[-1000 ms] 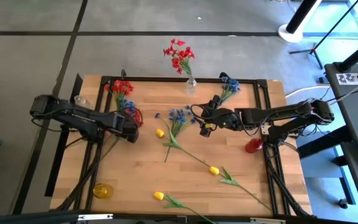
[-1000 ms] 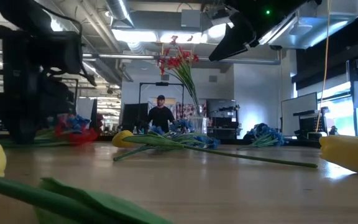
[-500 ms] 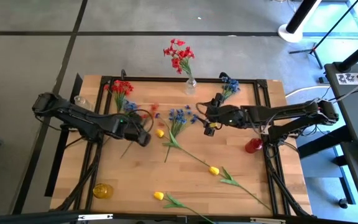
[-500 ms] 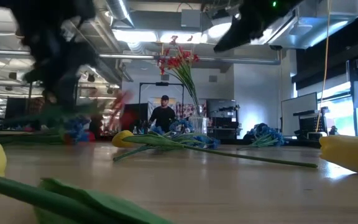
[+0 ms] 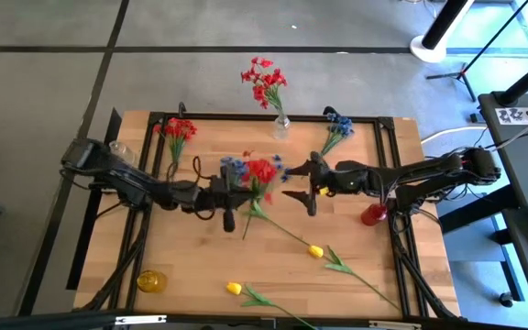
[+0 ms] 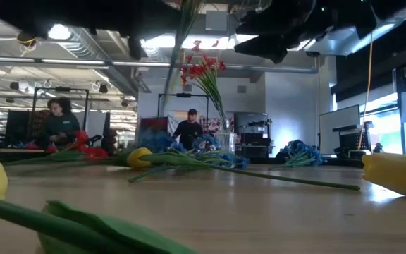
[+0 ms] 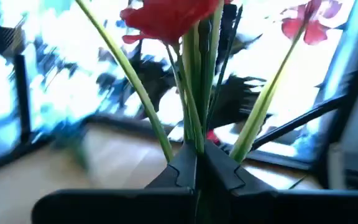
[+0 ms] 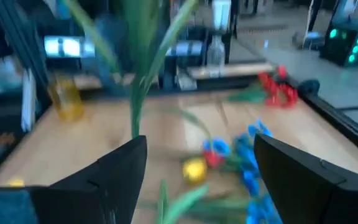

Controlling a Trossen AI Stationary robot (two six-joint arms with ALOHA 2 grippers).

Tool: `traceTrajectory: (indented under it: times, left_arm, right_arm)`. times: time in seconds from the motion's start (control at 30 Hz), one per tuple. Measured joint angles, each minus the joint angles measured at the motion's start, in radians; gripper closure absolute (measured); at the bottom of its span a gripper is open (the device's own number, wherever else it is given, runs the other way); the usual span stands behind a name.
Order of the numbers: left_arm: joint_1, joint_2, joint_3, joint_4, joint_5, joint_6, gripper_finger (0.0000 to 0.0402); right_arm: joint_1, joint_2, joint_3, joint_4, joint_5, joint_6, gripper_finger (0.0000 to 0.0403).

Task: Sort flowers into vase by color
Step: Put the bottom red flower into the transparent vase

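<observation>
Red blooms (image 5: 260,170) ride at mid-surface, lifted clear of the wood; their green stems run down into the left gripper (image 5: 230,195), whose fingers (image 7: 182,169) are pressed together on the bundle in the left wrist view. A little blue shows beside the red at the top of the bunch, so one or two blue blooms may have come up with it; cannot tell for certain.

Right gripper (image 5: 302,187) hangs just right of the bunch, spread wide and holding nothing, the stems passing in front of its camera.

Clear vase (image 5: 281,128) stands at the far edge of the surface, already carrying a red bunch (image 5: 264,81). Another red bunch (image 5: 178,130) lies far left, a blue bunch (image 5: 338,126) far right. Yellow buds lie nearer: one (image 5: 315,250) right of centre, one (image 5: 235,289) at the near edge. A yellow vase (image 5: 151,280) sits at the near left corner, a red one (image 5: 374,215) at the right edge.

Step in hand, as judged: carrying a picked red bunch, possibly toward a handover. Next move calls for stems turned downward and threaded into the narrow clear neck, or into the right gripper closing low on the stems.
</observation>
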Motion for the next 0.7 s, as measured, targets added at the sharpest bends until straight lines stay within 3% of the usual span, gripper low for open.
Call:
traceTrajectory:
  times: [0.1,0.2,0.43,0.7]
  left_arm:
    - [0.01,0.081,-0.012,0.162,0.063,0.065,0.0399]
    - [0.027,0.148,0.015,0.217,0.139,0.091,0.0398]
    - [0.04,0.265,0.095,0.219,0.14,0.096,0.0397]
    - [0.042,0.29,0.128,0.217,0.137,0.126,0.0396]
  right_arm:
    - [0.0,0.012,-0.012,0.115,-0.007,0.014,0.0107]
    - [0.001,0.03,0.003,0.177,-0.034,0.024,0.0107]
    - [0.013,0.098,0.046,0.204,-0.073,0.026,0.0107]
    - [0.023,0.187,0.101,0.211,-0.089,0.028,0.0112]
